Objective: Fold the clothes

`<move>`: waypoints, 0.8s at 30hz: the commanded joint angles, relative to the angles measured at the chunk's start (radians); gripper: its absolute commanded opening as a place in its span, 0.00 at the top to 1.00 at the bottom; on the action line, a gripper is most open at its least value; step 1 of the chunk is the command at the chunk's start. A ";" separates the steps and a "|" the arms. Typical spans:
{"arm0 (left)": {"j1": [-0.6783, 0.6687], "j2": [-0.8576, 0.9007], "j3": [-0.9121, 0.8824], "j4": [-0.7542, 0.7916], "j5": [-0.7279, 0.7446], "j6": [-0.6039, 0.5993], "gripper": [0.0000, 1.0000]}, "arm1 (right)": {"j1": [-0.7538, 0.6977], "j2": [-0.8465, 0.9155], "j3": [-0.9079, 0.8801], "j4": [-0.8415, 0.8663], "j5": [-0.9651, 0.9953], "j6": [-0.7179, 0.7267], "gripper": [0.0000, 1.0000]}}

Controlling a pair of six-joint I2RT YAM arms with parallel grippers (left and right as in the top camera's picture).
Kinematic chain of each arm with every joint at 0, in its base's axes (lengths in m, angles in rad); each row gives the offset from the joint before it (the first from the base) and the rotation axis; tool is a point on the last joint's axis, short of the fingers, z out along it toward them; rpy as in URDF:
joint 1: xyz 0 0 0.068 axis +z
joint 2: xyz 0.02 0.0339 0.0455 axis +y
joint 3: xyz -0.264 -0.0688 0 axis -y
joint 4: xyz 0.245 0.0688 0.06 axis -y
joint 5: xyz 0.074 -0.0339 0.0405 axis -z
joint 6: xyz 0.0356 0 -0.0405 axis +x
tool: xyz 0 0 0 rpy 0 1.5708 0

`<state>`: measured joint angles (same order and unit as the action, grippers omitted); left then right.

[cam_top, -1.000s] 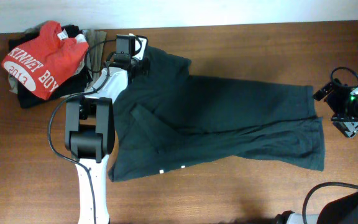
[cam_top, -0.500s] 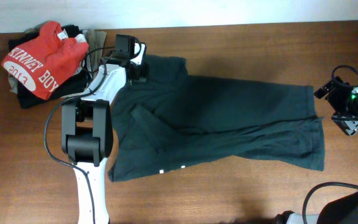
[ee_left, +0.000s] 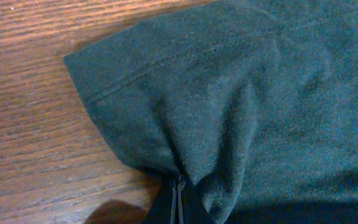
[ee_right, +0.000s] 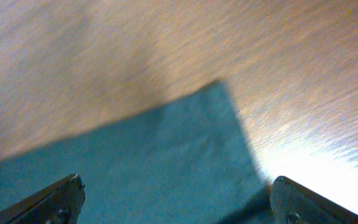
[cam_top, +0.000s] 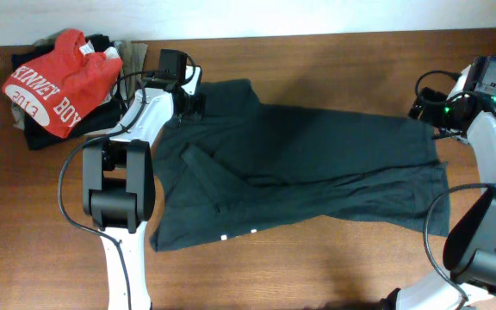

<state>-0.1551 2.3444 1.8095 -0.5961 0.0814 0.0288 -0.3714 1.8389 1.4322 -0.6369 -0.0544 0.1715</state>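
The dark-greenish T-shirt [cam_top: 300, 168] lies spread across the wooden table, partly folded over itself, lettering hidden. My left gripper [cam_top: 192, 96] is at its far left corner, shut on a pinch of the cloth; the left wrist view shows the sleeve corner [ee_left: 185, 106] lying flat beyond the closed fingers [ee_left: 179, 199]. My right gripper [cam_top: 429, 110] hovers at the shirt's far right corner, open and empty. In the right wrist view the shirt corner [ee_right: 185, 143] lies between its spread fingertips [ee_right: 176, 190].
A red T-shirt with white lettering [cam_top: 58, 82] lies on a pile of dark and beige garments at the far left corner. The table's back edge meets a white wall [cam_top: 317, 17]. Bare wood [cam_top: 317, 267] lies in front of the shirt.
My right arm has swung from the table's right edge in to the shirt's far right corner. My left gripper has shifted slightly, still holding the cloth.
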 commanded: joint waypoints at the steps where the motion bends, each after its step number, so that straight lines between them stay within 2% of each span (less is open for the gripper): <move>1: -0.002 -0.037 -0.010 -0.007 0.008 -0.014 1.00 | 0.003 0.079 0.006 0.048 0.089 -0.016 0.04; 3: -0.003 -0.037 -0.010 -0.008 0.008 -0.014 1.00 | 0.006 0.158 0.006 0.076 0.085 -0.037 0.11; 5: -0.005 -0.037 -0.010 -0.008 0.008 -0.014 1.00 | 0.006 0.221 0.006 0.101 0.085 -0.036 0.21; 8: -0.007 -0.037 -0.010 -0.008 0.008 -0.014 1.00 | 0.005 0.287 0.006 0.165 0.089 -0.037 0.21; 16: -0.021 -0.037 -0.010 -0.007 0.008 -0.014 1.00 | 0.005 0.296 0.006 0.260 0.090 -0.036 0.21; 19: -0.022 -0.037 -0.010 0.000 0.007 -0.014 1.00 | 0.006 0.298 0.006 0.260 0.086 -0.032 0.29; 22: -0.022 -0.037 -0.010 0.027 0.007 -0.014 1.00 | 0.006 0.323 0.006 0.260 0.085 -0.032 0.30; 23: -0.022 -0.037 -0.010 0.031 0.006 -0.014 0.97 | 0.006 0.330 0.006 0.260 0.085 -0.032 0.30; 24: -0.021 -0.037 -0.010 0.050 -0.004 -0.014 0.48 | 0.006 0.334 0.006 0.260 0.085 -0.032 0.28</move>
<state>-0.1719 2.3432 1.8091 -0.5709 0.0811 0.0212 -0.3710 2.1418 1.4342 -0.3756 0.0223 0.1329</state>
